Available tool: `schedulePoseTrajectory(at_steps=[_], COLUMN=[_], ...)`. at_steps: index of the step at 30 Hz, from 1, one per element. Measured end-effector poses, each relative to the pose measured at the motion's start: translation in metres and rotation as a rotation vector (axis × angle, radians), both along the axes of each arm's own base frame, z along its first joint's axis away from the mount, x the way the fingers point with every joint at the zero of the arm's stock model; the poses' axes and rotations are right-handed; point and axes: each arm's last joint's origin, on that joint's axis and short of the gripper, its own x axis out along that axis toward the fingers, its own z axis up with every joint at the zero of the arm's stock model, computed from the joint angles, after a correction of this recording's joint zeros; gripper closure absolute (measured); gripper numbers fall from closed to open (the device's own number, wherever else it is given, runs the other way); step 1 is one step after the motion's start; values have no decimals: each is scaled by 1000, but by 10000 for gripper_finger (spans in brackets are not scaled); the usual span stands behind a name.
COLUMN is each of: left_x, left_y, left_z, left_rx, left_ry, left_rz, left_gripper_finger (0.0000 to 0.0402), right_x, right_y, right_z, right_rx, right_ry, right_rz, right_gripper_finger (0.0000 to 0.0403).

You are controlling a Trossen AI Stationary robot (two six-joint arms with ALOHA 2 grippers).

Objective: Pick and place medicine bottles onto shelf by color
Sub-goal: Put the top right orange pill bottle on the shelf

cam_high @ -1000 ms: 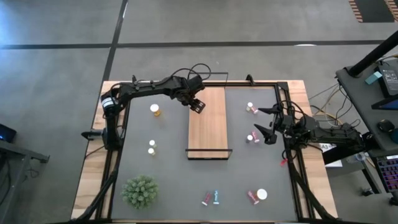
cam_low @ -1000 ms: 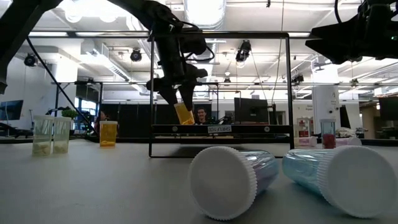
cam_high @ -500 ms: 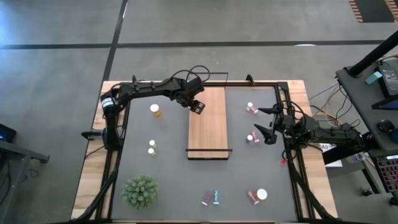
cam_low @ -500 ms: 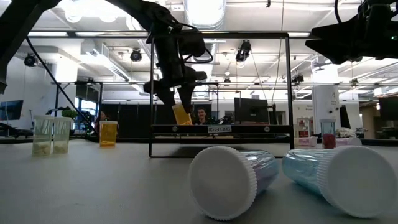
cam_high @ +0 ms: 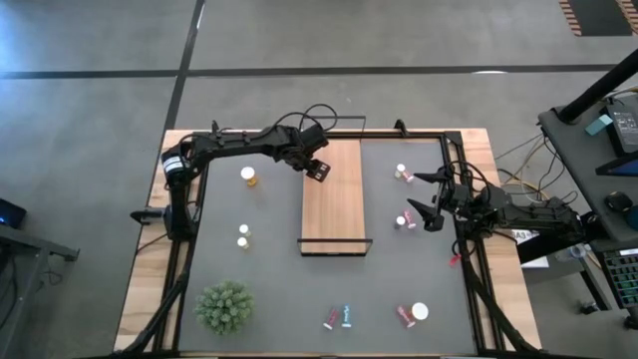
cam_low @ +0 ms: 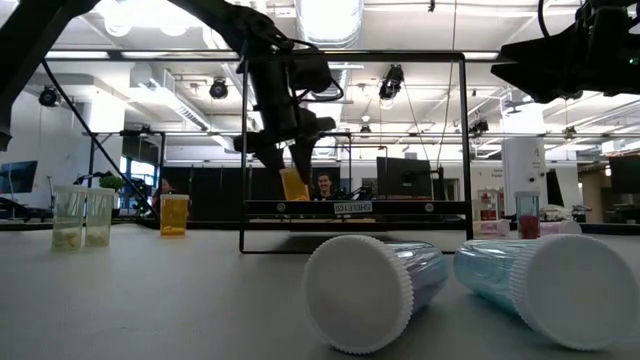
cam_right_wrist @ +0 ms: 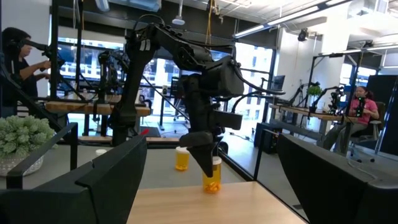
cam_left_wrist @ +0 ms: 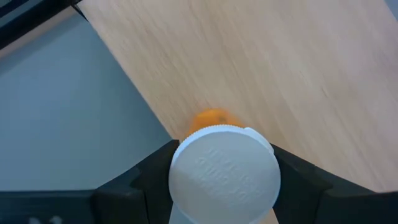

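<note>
My left gripper [cam_high: 318,171] is shut on an orange medicine bottle [cam_low: 294,184] with a white cap [cam_left_wrist: 224,174], over the far left corner of the light-wood shelf [cam_high: 334,204]. The bottle also shows in the right wrist view [cam_right_wrist: 211,175]. My right gripper [cam_high: 427,196] is open and empty at the table's right side, next to a pink bottle [cam_high: 406,221]. Other bottles stand or lie on the grey table: an orange one [cam_high: 248,177], a white one [cam_high: 243,235], a pink one [cam_high: 402,172], and several near the front edge [cam_high: 339,318]. My left gripper pinches the orange bottle at its white-capped top [cam_left_wrist: 186,155] between its two fingers [cam_left_wrist: 146,174], one on each side of the cap. The fingers come from above, pointing down. The bottle hangs nearly upright, its base right at the shelf board [cam_left_wrist: 280,62]; whether it touches, I cannot tell.
A green spiky plant [cam_high: 224,306] stands at the near left. Two teal bottles lie on their sides close to the low camera [cam_low: 365,290] [cam_low: 545,285]. Black wire frames [cam_low: 350,130] rise at the shelf's short ends. People show in the room behind.
My left gripper has shifted only slightly over the shelf's far left corner with the orange bottle. The bottle stands a little more upright than before. My right arm has kept still.
</note>
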Motion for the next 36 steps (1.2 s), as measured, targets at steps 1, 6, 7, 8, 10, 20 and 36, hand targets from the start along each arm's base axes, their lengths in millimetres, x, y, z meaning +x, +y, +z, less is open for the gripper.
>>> schedulePoseTrajectory(at_steps=[1,6,7,8,10,20,36], left_x=[0,3,3,3,4,6,-2], left_y=[0,2,2,2,2,2,-14], left_z=[0,-2,-3,-3,-3,-4,-32], left_rx=[5,43,47,47,55,72,225], left_ry=[-3,-26,-29,-29,-31,-55,-129], left_rz=[1,2,3,3,6,15,47], left_gripper_finger=[206,182,176,169,157,115,113], right_x=[0,0,0,0,0,0,0], right_y=[0,0,0,0,0,0,0], right_z=[0,0,0,0,0,0,0], right_rx=[0,0,0,0,0,0,0], right_ry=[0,0,0,0,0,0,0], right_rz=[0,0,0,0,0,0,0], right_gripper_finger=[53,53,53,53,53,53,53])
